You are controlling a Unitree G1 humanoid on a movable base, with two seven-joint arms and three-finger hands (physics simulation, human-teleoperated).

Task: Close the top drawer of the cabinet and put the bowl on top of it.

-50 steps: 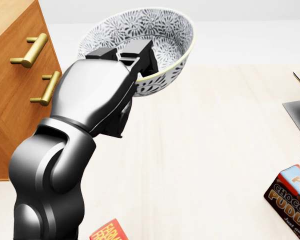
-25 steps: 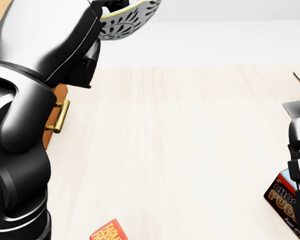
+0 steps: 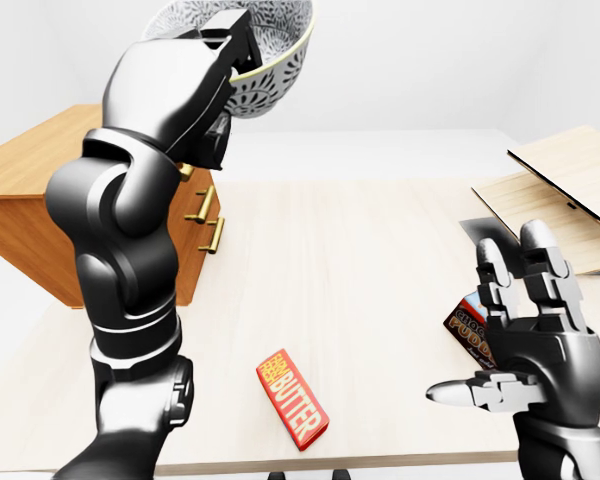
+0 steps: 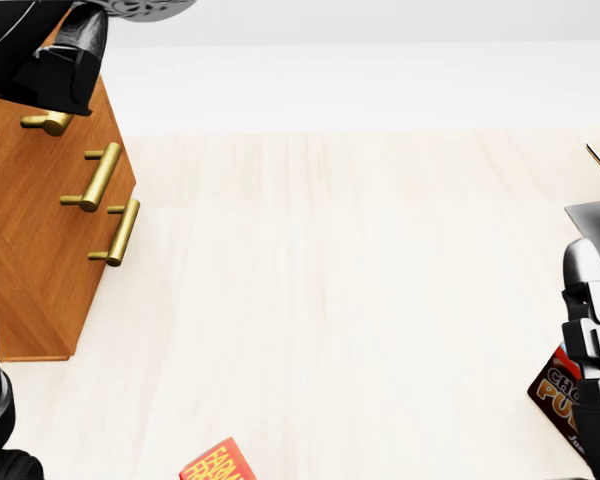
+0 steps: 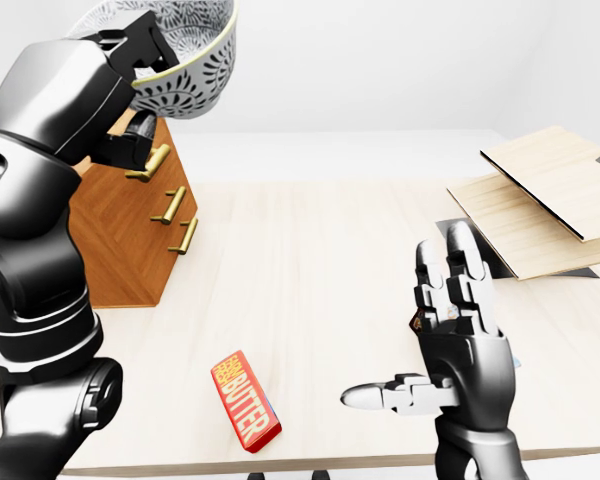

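My left robot hand [image 3: 230, 45] grips the bowl [image 3: 280, 62] by its rim, raised higher than the cabinet [image 3: 40, 195] top. My right robot hand [image 3: 528, 325] hangs wide open, empty

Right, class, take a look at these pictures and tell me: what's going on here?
The robot's left hand grips a patterned bowl by its rim, raised high by the wooden cabinet. The cabinet's drawers look shut, and the bowl is not yet on top. The right hand is open and empty over the table, where a butter box lies.
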